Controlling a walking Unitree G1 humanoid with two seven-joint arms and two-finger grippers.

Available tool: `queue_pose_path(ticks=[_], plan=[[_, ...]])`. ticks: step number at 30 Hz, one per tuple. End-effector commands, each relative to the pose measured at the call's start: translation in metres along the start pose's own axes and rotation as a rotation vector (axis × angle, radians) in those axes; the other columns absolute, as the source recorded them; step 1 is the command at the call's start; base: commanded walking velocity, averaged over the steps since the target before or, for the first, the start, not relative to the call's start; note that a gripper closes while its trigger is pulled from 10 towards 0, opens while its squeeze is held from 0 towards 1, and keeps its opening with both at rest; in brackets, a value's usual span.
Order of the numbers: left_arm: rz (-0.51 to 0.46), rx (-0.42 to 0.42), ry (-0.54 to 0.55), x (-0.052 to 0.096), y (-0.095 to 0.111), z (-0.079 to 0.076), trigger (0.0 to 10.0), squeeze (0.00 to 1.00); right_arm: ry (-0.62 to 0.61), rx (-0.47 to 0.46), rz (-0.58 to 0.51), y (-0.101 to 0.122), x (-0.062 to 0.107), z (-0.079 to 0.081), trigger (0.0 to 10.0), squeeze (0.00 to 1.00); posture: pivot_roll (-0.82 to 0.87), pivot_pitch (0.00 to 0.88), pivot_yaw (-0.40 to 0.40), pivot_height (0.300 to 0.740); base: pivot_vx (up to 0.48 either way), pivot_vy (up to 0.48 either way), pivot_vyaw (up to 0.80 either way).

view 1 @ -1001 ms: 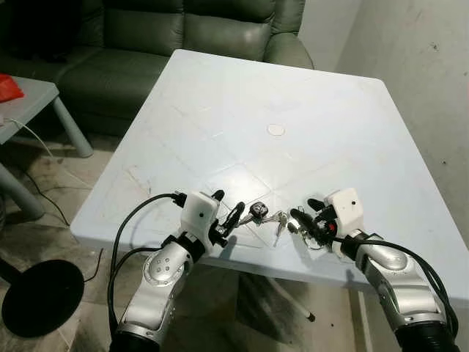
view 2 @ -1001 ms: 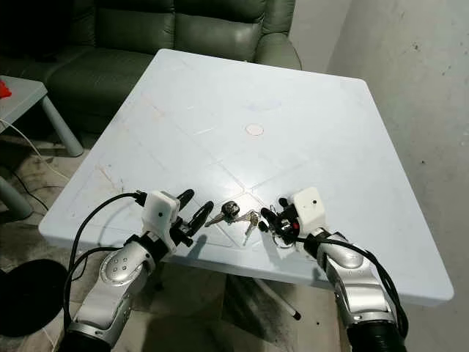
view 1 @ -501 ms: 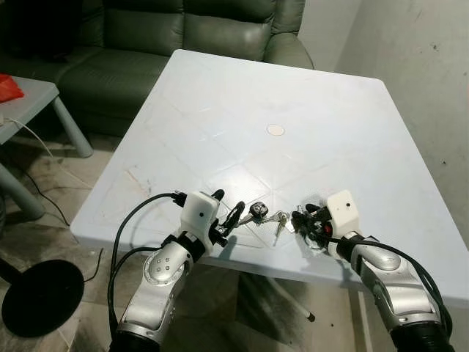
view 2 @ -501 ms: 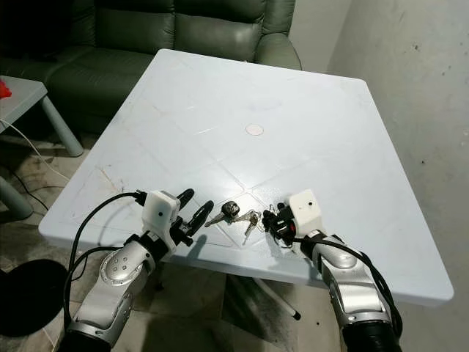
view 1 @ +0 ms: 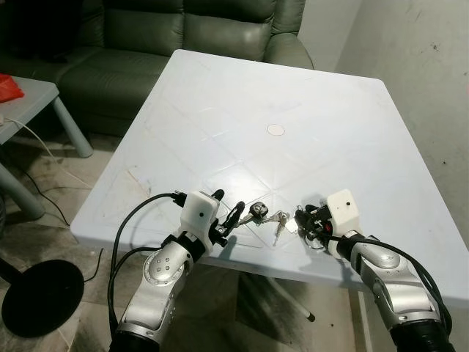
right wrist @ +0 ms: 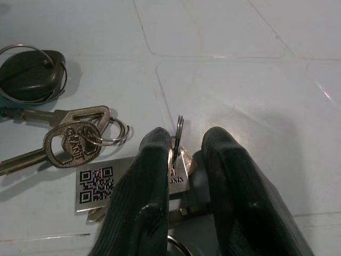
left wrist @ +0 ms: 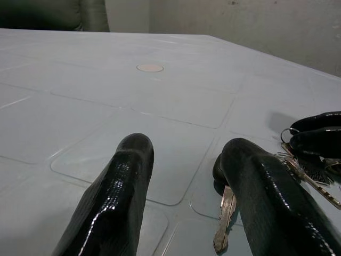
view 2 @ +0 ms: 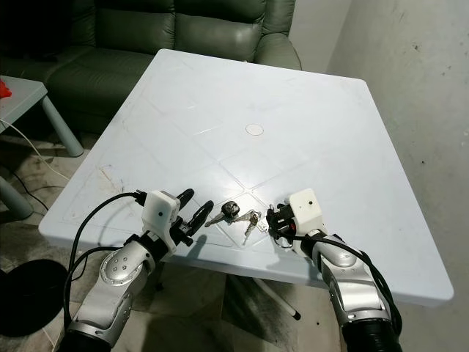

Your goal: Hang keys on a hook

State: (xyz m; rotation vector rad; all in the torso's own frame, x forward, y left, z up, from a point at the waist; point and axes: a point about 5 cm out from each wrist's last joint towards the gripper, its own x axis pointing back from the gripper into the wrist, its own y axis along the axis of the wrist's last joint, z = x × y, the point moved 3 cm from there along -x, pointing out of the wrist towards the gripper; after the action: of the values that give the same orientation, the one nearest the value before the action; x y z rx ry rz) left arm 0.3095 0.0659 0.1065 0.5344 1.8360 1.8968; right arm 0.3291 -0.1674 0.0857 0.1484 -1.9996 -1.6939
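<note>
Keys lie at my 12 o'clock on the desk; I keep my right fingers apart around their ring before lifting; left hand spread.

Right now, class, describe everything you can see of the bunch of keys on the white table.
The bunch of keys lies flat near the white table's front edge, between the two claws. It looks metal: several silver keys on split rings, one black-headed key, a brass-coloured key and a small tag with a QR code. One ring stands upright between the right claw's fingers, which are closing around it. The left claw is open beside the black-headed key.
</note>
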Motion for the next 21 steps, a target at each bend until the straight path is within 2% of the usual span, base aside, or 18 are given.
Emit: queue_pose_path(ticks=[1, 2, 3, 4, 5, 18, 21], plan=[[0.003, -0.004, -0.013, -0.002, -0.001, -0.003, 10.0, 0.0, -0.019, 0.011, -0.01, 0.006, 0.001, -0.004, 4.7, 0.0, -0.13, 0.083, -0.077, 0.74, 0.0, 0.0, 0.0], [0.004, -0.004, -0.012, -0.002, -0.001, -0.003, 10.0, 0.0, -0.019, 0.012, -0.01, 0.006, 0.001, -0.004, 2.9, 0.0, -0.13, 0.083, -0.077, 0.74, 0.0, 0.0, 0.0], [0.003, -0.003, -0.012, -0.002, -0.001, -0.003, 10.0, 0.0, -0.021, 0.015, -0.008, 0.005, 0.001, -0.005, 2.9, 0.0, -0.13, 0.083, -0.077, 0.74, 0.0, 0.0, 0.0], [0.003, -0.003, -0.012, -0.002, -0.001, -0.003, 10.0, 0.0, -0.02, 0.013, -0.013, 0.006, 0.001, -0.004, 0.6, 0.0, -0.13, 0.083, -0.077, 0.74, 0.0, 0.0, 0.0], [0.003, -0.003, -0.012, -0.001, -0.001, -0.003, 10.0, 0.0, -0.019, 0.011, -0.016, 0.006, 0.001, -0.004, 0.0, 0.0, -0.13, 0.083, -0.077, 0.74, 0.0, 0.0, 0.0], [0.003, 0.0, -0.009, -0.001, -0.001, -0.003, 10.0, 0.0, -0.021, 0.0, -0.045, 0.011, 0.004, -0.006, 0.0, 0.0, -0.13, 0.09, -0.079, 0.74, 0.0, 0.0, 0.0], [0.001, -0.007, 0.005, -0.003, 0.0, 0.001, 10.0, 0.0, -0.056, -0.049, -0.086, 0.02, 0.003, -0.013, 0.0, 0.0, -0.13, 0.093, -0.079, 0.74, 0.0, 0.0, 0.0]])
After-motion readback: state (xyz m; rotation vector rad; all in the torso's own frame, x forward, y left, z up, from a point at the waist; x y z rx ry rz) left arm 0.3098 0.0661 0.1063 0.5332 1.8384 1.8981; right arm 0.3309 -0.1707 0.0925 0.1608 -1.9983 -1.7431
